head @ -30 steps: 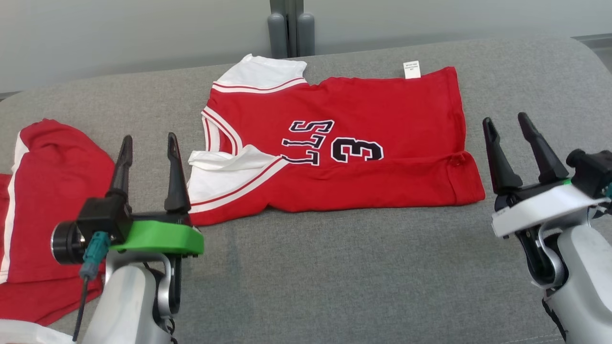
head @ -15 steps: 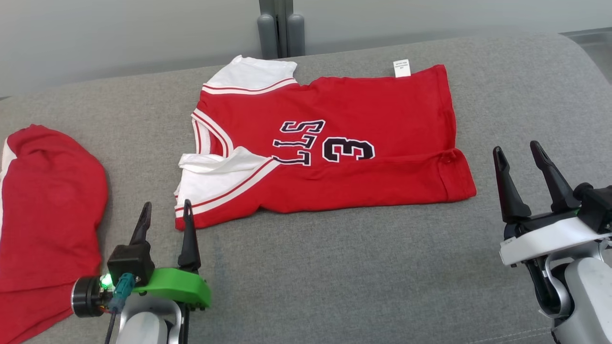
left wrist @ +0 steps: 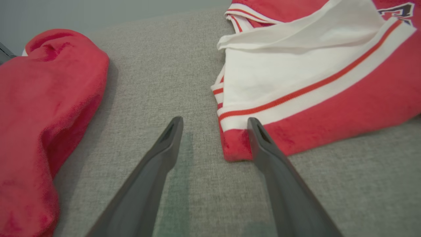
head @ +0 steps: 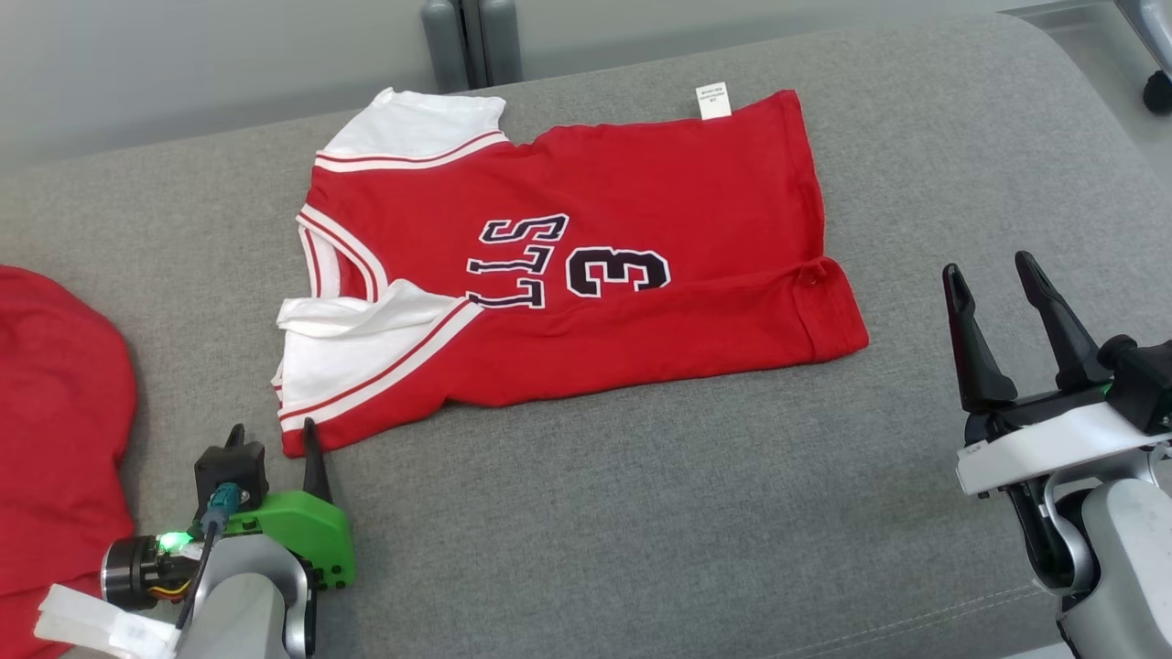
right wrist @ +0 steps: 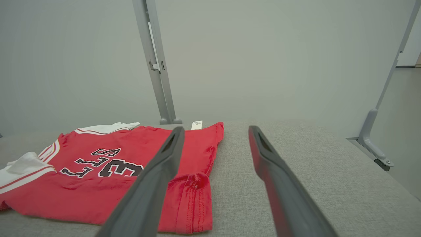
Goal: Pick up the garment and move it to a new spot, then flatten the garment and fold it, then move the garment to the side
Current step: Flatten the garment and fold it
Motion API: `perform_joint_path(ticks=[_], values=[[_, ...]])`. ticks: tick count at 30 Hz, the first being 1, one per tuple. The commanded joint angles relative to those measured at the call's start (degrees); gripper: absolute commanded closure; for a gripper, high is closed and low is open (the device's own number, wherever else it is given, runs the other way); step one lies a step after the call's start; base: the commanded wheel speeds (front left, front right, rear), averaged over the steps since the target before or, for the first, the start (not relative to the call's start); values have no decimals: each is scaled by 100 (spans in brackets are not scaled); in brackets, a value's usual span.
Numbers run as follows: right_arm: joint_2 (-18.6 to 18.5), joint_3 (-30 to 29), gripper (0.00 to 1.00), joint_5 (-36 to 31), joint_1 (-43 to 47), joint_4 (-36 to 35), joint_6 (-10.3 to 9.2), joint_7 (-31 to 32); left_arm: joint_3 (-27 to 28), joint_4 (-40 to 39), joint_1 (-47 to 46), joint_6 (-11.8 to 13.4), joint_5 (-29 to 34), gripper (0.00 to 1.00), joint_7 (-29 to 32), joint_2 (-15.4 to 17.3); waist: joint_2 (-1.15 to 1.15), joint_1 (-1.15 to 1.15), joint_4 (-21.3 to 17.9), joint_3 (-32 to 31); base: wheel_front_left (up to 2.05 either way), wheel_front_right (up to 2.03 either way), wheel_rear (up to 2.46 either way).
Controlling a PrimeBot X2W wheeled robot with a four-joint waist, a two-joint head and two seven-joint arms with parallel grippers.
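- The left gripper sits low over the grey cushion, jaws apart and empty. The red shirt's sleeve corner lies just beside its right jaw.
- The right gripper tilts upward, jaws apart and empty, with the shirt hem ahead to its left.

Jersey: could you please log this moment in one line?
jersey: lying spread | left pincer: open, at jersey corner | right pincer: open, beside hem
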Motion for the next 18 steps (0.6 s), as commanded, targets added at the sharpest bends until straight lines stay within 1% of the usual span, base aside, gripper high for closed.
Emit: perform_joint_path(ticks=[1, 6, 9, 10, 11, 14, 18], values=[[1211, -24, 0, -20, -62, 0, 0, -18, 17, 140, -144, 33, 14, 0, 10, 68, 0, 0, -75, 70, 0, 0, 0], [1217, -21, 0, -66, -111, 54, 0, -18, -40, 697, -362, -40, -23, 0, 163, 85, 0, 0, -138, 136, 0, 0, 0], [1237, -60, 0, -87, -98, 89, 0, -18, -147, 958, -428, -143, -5, 0, 208, 38, 0, 0, -139, 158, 0, 0, 0], [1239, -70, 0, -93, -90, 107, 0, -18, -170, 1015, -444, -171, -16, 60, 210, 24, 0, 0, -127, 160, 0, 0, 0], [1237, -82, 0, -101, -80, 141, 0, -18, -198, 1069, -469, -204, -23, 100, 194, -1, 0, 0, -100, 160, 0, 0, 0], [1240, -128, 0, -127, -65, 322, 0, -18, -251, 1081, -543, -264, -36, 100, 91, -53, 0, 0, 3, 133, 0, 0, 0], [1303, -187, 0, -94, -155, 867, 0, -19, -269, 842, -633, -311, -106, 100, -46, -143, 0, 0, 195, 88, 0, 0, 0]])
